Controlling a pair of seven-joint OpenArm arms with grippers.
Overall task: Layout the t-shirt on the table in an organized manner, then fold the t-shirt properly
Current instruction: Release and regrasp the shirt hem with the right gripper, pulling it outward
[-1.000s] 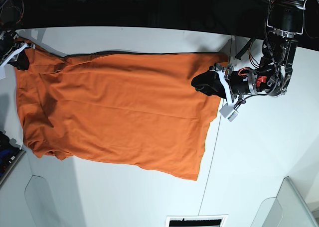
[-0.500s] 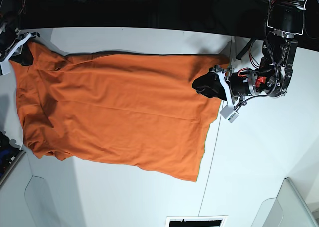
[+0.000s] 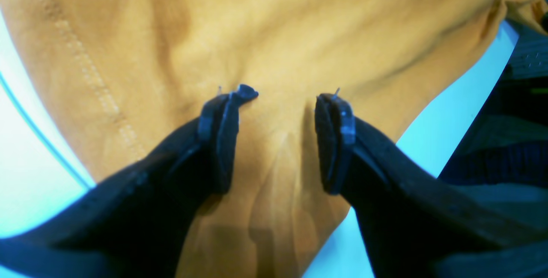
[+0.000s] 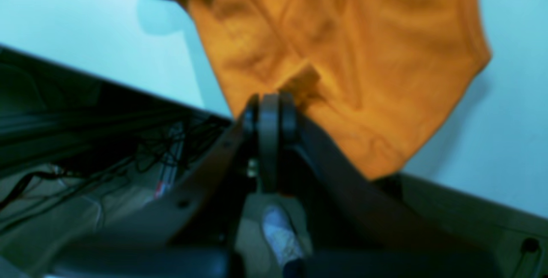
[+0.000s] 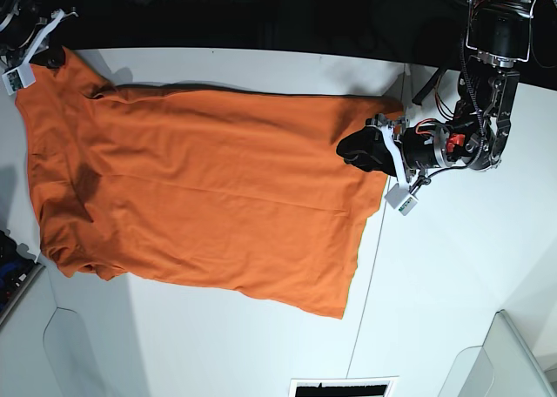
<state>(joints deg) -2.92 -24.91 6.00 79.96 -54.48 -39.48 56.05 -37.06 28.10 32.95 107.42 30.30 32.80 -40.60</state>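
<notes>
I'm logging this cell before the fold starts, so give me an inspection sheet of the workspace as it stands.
Surface: white table, thin dark seam running across it.
Job's things: orange t-shirt spread mostly flat; wrinkles at one end.
Clutter: nothing seen on the table.
Grippers: left gripper sits over the shirt's edge, jaws apart with fabric between them; right gripper is at a raised corner of the shirt, jaws close together, blurred, grip unclear.
Cables: loose wires below the table edge; black cabling on the left arm.
Surroundings: dark beyond the far edge; clear panel at a near corner.
</notes>
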